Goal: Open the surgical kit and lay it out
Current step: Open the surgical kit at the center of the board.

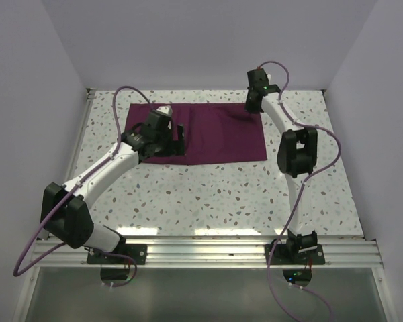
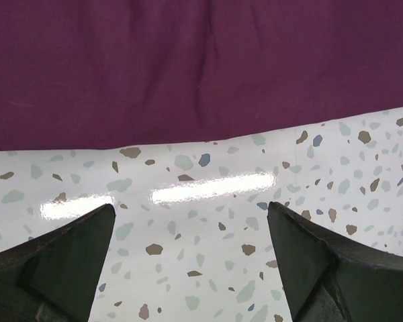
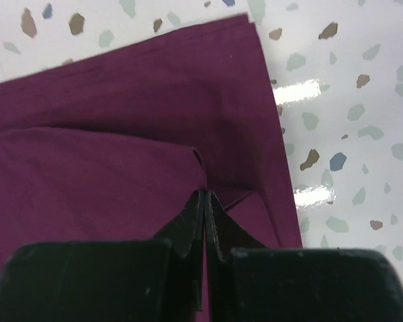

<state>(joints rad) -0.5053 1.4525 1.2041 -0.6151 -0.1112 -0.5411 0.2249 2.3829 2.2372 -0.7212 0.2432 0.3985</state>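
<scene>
Pinching a fold of the cloth wrap (image 3: 121,100), the right claw (image 3: 205,196) should peel back slowly; left claw (image 2: 190,206) gapes empty.

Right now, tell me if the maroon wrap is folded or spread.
Folded. The cloth wrap shows stacked layers at its corner in the right wrist view, where the right hand pinches one flap.
</scene>
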